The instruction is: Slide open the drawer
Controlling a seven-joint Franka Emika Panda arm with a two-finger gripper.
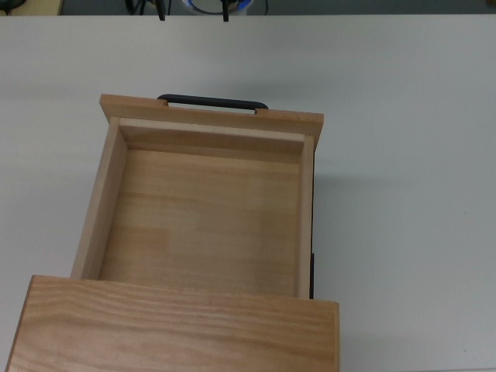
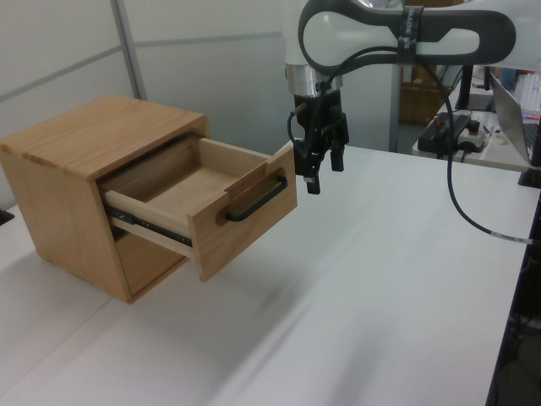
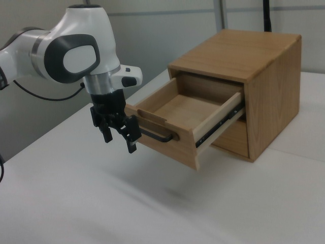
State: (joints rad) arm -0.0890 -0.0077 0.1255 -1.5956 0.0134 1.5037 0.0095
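And there it was: in the left view the cabinet point(image 2: 84, 161) sat far out to the gripper's left, with the drawer point(image 2: 215, 199) already pulled well out of it, box bare and empty. Its black handle point(image 2: 254, 201) lay just left of and a little below the gripper point(image 2: 319, 173), the bar's long axis running level across the front panel. The gripper hung beside the panel's far corner, fingers pointed down, spread fully apart and holding nothing, clear of the handle. I'd judge the sliding was as good as done; any further pull would have run straight out along the rails, away from the cabinet. The only arm stood nearer that handle end. To the gripper's right the white tabletop point(image 2: 380, 279) lay bare, plenty of room to back away. In the right view the gripper point(image 3: 121, 134) hovered off the handle's end, above the tabletop, with the drawer front's edge close alongside
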